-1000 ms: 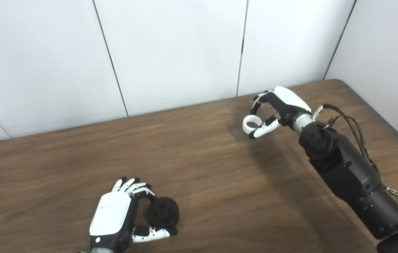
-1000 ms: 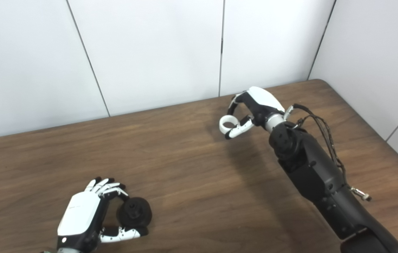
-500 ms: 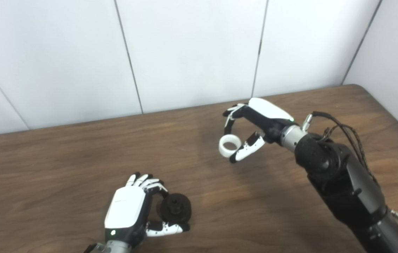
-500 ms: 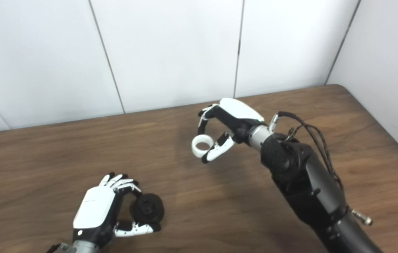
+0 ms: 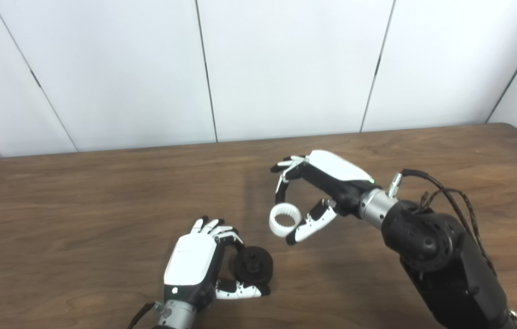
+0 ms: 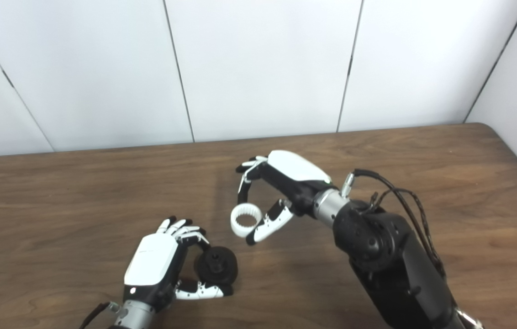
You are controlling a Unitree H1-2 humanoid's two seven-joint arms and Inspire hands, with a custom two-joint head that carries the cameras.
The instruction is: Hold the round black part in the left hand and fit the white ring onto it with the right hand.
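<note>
Left hand [image 5: 192, 267] low and curled; right hand [image 5: 318, 192] raised, fingers pinched.

Two hands are in view — a left hand [image 5: 193, 265] and a right hand [image 5: 321, 183]. There is one black part [image 5: 253, 265] and one white ring [image 5: 284, 221] — all over one table [image 5: 80, 205].

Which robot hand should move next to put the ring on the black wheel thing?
The right hand. It holds the white ring just above the round black part, which the left hand grips.
</note>
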